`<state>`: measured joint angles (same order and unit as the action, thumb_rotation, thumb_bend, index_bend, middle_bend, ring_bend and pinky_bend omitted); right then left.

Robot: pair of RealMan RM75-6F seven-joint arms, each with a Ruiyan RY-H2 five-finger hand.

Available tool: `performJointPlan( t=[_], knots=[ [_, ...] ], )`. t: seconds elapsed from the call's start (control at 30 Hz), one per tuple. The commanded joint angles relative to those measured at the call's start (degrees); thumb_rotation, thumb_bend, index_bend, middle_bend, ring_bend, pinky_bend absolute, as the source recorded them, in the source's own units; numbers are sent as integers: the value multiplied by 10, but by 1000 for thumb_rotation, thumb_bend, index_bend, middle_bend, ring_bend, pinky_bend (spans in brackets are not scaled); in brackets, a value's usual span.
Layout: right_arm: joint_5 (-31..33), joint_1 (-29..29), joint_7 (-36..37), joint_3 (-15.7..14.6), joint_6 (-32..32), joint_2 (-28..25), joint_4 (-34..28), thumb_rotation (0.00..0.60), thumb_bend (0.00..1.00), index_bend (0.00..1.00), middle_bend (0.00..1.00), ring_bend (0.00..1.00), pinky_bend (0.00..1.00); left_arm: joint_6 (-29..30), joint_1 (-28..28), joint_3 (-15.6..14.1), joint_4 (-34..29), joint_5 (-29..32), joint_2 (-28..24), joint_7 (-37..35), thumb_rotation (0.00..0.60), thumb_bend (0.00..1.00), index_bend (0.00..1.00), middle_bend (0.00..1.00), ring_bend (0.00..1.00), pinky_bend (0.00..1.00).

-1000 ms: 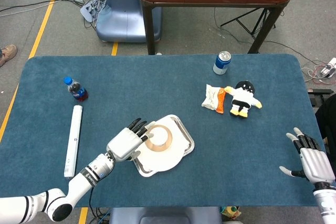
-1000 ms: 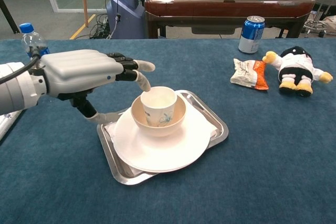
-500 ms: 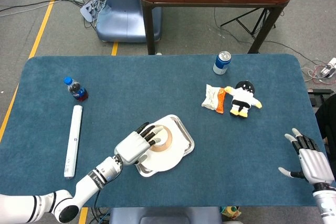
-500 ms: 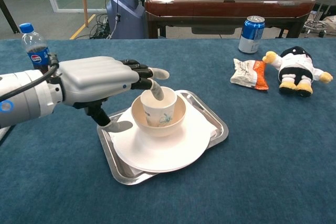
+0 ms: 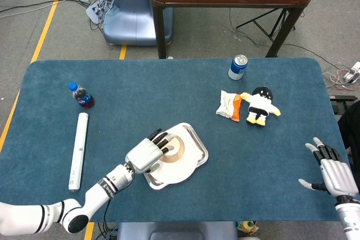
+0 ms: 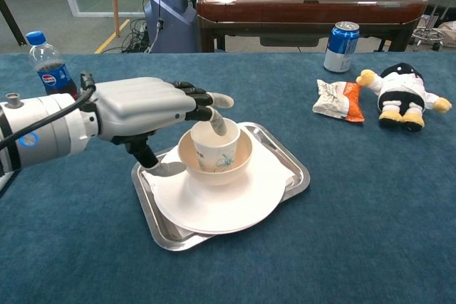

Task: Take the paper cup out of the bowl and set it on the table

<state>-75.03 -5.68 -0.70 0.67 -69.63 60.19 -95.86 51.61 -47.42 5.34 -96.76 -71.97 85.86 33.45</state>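
Observation:
A white paper cup (image 6: 219,150) with a blue print stands upright in a tan bowl (image 6: 191,162). The bowl sits on a white plate (image 6: 228,208), which lies on a metal tray (image 6: 296,172). My left hand (image 6: 142,108) reaches over the cup from the left. One fingertip dips inside the cup's rim, the other fingers (image 6: 214,99) stretch above it, and the thumb (image 6: 168,169) lies low on the plate beside the bowl, apart from the cup. In the head view this left hand (image 5: 147,154) covers the cup's left side (image 5: 174,149). My right hand (image 5: 332,168) rests open at the table's near right edge.
A cola bottle (image 6: 48,67) stands at the far left, and a white tube (image 5: 79,150) lies near it. A blue can (image 6: 343,46), a crumpled snack packet (image 6: 336,99) and a plush toy (image 6: 402,94) are at the back right.
My left hand has moved right, over the bowl. A fingertip has dipped into the cup, and the thumb has come closer to the bowl's side. The right hand has not moved.

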Motion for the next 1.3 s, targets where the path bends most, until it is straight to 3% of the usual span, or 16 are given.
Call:
performJointPlan(
  t=[0.03,0.33,0.77,1.3],
  knots=[
    [1,1,2,1,-1,-1,1,600,204,0,0,0,0,1,-5,1,22,-2,11,0,600,319,233,9,0,0],
    [11,-4,5,3,9,1,7,600,204,0,0,0,0,-11,-13,-1,51,-2,22,-30,600,319,260,8,0,0],
    [18,-7,-1,4,15,4,8,600,204,0,0,0,0,-9,-14,-6,68,-17,25,-62,600,319,411,10,0,0],
    [18,-9,-1,3,17,3,8,600,204,0,0,0,0,5,-15,-7,74,-41,30,-83,600,319,493,50,0,0]
  ],
)
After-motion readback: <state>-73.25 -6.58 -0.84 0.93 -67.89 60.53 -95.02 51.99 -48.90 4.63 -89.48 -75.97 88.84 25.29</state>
